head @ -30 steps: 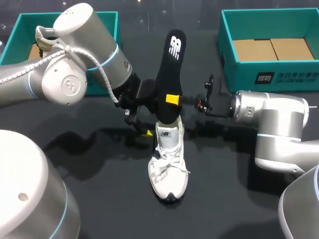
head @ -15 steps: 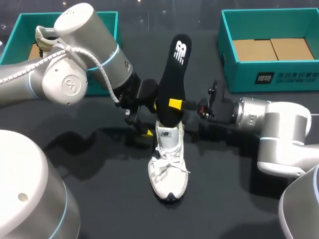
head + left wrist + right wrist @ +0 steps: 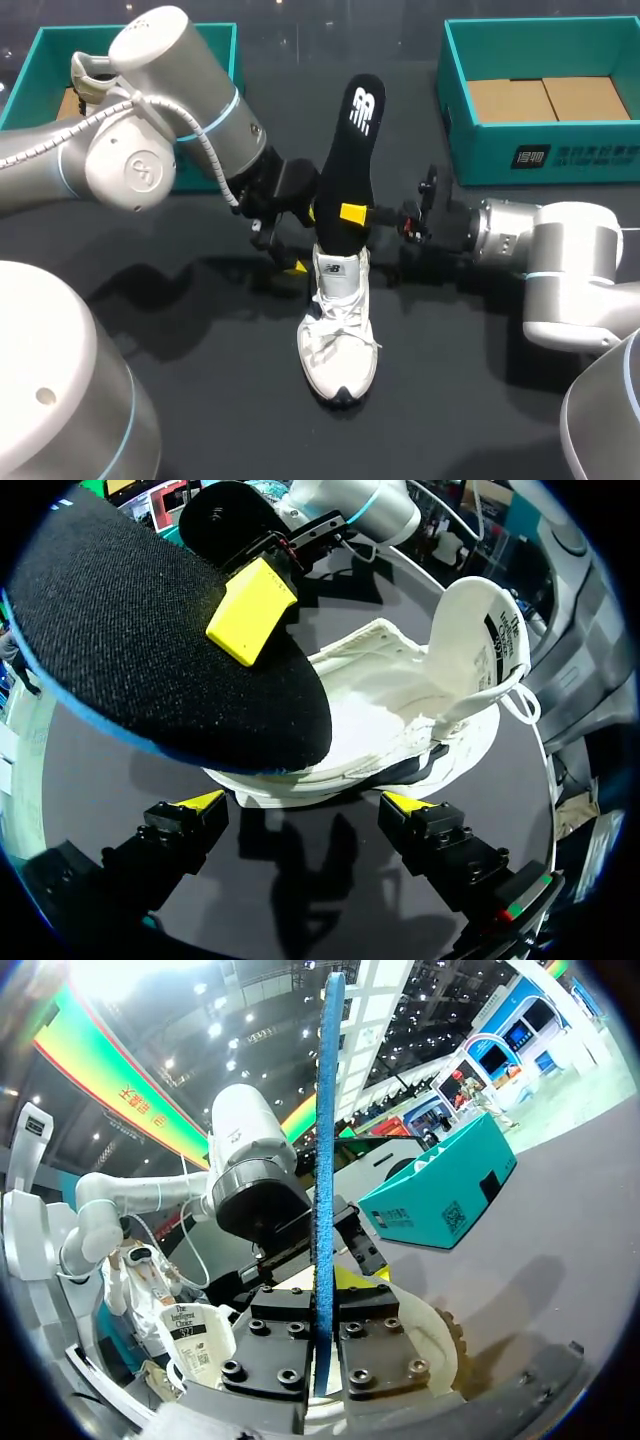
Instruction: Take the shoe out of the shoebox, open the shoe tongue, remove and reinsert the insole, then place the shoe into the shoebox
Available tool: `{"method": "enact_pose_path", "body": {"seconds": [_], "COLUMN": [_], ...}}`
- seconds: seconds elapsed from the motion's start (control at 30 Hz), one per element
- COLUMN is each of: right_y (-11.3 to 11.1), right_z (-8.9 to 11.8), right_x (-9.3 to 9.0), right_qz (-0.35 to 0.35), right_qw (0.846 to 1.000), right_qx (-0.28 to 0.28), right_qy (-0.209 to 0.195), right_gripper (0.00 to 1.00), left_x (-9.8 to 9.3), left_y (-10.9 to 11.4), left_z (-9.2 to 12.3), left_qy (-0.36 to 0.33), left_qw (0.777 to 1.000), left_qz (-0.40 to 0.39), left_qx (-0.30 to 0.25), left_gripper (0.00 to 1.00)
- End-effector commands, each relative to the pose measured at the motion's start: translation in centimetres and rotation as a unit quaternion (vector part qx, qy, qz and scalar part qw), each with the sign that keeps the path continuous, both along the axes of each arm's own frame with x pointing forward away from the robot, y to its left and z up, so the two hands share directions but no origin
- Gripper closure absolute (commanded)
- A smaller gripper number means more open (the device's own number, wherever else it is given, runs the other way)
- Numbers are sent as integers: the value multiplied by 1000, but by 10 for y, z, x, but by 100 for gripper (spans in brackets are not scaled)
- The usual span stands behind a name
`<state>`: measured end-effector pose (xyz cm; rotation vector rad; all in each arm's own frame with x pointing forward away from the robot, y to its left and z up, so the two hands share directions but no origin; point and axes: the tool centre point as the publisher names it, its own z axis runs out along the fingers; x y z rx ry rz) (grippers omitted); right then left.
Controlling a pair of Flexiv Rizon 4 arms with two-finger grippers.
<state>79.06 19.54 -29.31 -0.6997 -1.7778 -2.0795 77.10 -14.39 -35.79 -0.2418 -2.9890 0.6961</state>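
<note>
A white shoe (image 3: 340, 335) lies on the black table, toe toward me, its tongue (image 3: 482, 640) lifted. Above its heel opening my right gripper (image 3: 352, 212) is shut on the black insole (image 3: 352, 150), which stands nearly upright with its lower end at the shoe's mouth. In the right wrist view the insole (image 3: 326, 1160) shows edge-on, clamped in the right gripper (image 3: 325, 1360). My left gripper (image 3: 303, 240) is open beside the heel. In its own view the left gripper (image 3: 302, 805) holds nothing, with the shoe (image 3: 390, 705) and insole (image 3: 140, 650) just ahead.
One teal shoebox (image 3: 480, 150) stands at the back right with a cardboard floor. A second teal box (image 3: 30, 70) sits at the back left, partly behind my left arm. Open black table lies in front of the shoe.
My right gripper has shifted slightly down and right with the insole, whose top now leans a little more to the right. The left arm and the shoe have stayed put.
</note>
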Motion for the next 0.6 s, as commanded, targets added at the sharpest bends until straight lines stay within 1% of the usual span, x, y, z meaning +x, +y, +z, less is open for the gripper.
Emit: {"method": "enact_pose_path", "body": {"seconds": [0.03,0.2,0.4,0.6], "right_y": [-1,-3,-7,-4], "right_z": [-12,-27,-40,-51], "right_x": [1,-1,-9,-17], "right_qz": [8,2,-2,-2], "right_qw": [1000,1000,999,999], "right_qx": [9,24,31,32], "right_qy": [-6,2,13,29], "right_gripper": [100,100,100,100], "left_x": [0,0,0,0], "left_y": [0,0,0,0], "left_z": [0,0,0,0], "left_qy": [0,0,0,0], "left_qw": [1000,1000,1000,1000], "left_qz": [0,0,0,0], "left_qx": [1,1,1,1], "left_gripper": [0,0,0,0]}}
